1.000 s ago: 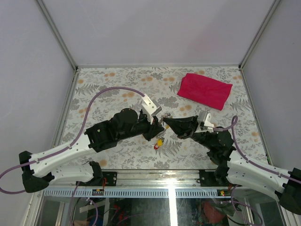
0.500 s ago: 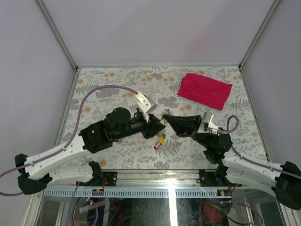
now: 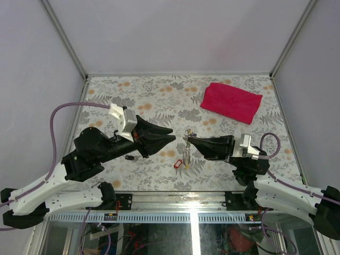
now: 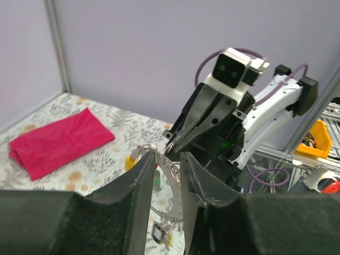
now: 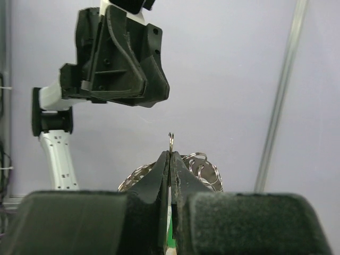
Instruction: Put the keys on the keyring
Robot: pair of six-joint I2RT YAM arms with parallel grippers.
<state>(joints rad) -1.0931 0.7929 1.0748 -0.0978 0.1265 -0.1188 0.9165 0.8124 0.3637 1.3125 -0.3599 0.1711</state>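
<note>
My right gripper (image 3: 188,139) is shut on the keyring (image 3: 187,150), a thin silvery ring with a chain strand that hangs down from the fingertips. In the right wrist view the ring (image 5: 171,139) pokes up edge-on between the closed fingertips (image 5: 164,162). My left gripper (image 3: 173,136) stands a short way to the left, open and holding nothing. Through its gap I see the keyring (image 4: 146,149) with a yellow tag (image 4: 130,161). A red-tagged key (image 3: 178,165) lies on the table just below. A small black piece (image 3: 129,157) lies beside the left arm.
A red cloth (image 3: 231,102) lies at the back right of the flowered table (image 3: 154,95). Metal frame posts and walls close in the sides. A green and a yellow tag (image 4: 159,234) hang from the keyring.
The left arm has drawn back to the left, away from the keyring, with its jaws a little wider. The right gripper keeps its hold and has shifted slightly. The black piece now shows on the table.
</note>
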